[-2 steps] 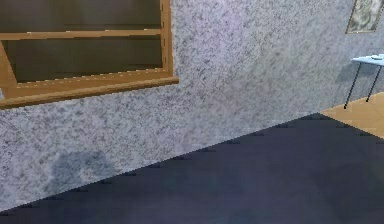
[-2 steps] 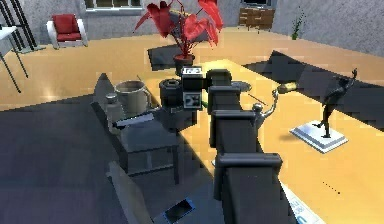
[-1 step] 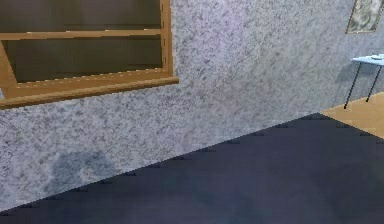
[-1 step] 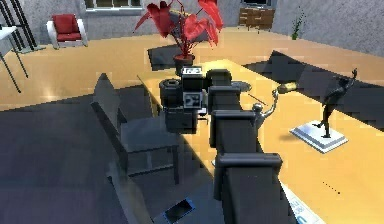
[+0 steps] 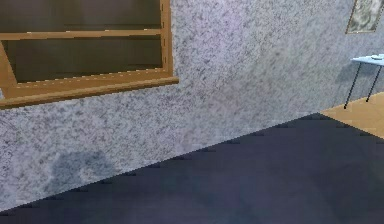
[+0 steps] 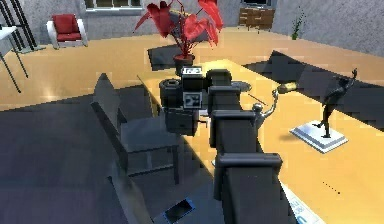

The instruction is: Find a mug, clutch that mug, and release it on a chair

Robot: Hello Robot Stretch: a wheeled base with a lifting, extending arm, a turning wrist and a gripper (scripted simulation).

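One gripper (image 6: 172,100) nr grey chair (image 6: 138,140) w/ seat facing yellow table (image 6: 350,178); can't tell if holding anything.

Grey chair (image 6: 140,140) stands upright at the table (image 6: 345,172); a red armchair (image 6: 67,28), seemingly, farther off.

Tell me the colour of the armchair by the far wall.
The armchair is red, seen best in the arm side view.

Soft, even light lies on the speckled wall (image 5: 250,90), with a faint grey shadow low at the forward view's left; the window (image 5: 85,45) panes are dark. In the arm side view the worktop (image 6: 350,170) is bright (the red plant (image 6: 185,25) vivid above it), while the dark floor (image 6: 40,160) is dim.
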